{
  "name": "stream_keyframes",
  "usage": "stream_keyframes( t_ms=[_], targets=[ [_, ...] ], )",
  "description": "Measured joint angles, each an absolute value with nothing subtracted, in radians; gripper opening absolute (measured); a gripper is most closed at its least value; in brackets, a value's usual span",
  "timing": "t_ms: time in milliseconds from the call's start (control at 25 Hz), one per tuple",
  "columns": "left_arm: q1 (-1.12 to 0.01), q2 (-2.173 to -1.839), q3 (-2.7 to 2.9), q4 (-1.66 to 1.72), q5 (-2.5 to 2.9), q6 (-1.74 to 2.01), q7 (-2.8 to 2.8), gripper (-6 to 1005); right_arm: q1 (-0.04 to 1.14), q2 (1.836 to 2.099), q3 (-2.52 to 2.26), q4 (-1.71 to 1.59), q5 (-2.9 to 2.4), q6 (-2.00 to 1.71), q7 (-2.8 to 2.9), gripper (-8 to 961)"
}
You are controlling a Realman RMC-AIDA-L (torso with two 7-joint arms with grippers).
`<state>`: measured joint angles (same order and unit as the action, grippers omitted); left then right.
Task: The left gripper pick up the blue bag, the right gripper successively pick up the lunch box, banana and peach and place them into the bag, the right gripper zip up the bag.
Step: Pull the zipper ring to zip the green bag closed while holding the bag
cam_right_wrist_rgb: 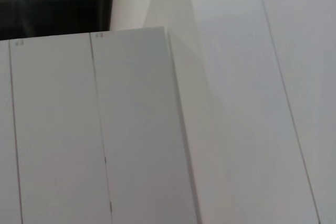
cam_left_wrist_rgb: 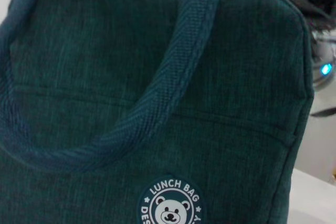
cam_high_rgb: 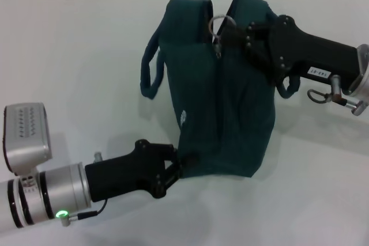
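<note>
Teal bag (cam_high_rgb: 222, 113) lay pinched at its lower corner by my left gripper (cam_high_rgb: 173, 168), anchoring it. My right gripper (cam_high_rgb: 230, 36) was closed on the zip ring (cam_high_rgb: 218, 24), presumably to zip.

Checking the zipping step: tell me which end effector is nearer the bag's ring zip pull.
Right. The right end effector is at the ring zip pull on top of the blue bag; the left end effector is at its near bottom corner.

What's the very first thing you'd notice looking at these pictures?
A big blue bag stands in the middle of the white table. The left gripper grips its near bottom corner, and the right gripper is up at the top by the shiny ring zip pull. Close up, the bag's round bear logo reads LUNCH BAG.
</note>
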<state>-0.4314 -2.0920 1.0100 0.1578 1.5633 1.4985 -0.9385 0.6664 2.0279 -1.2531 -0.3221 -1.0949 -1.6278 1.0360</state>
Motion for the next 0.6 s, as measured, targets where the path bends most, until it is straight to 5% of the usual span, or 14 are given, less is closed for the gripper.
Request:
stream_keyframes(
  t_ms=[600],
  targets=[
    [-0.395,-2.083,1.000,0.163,1.564,1.463,-0.945,57,0.668,2.028,-1.258,-0.315,-1.047,-1.637,1.251,9]
  ],
)
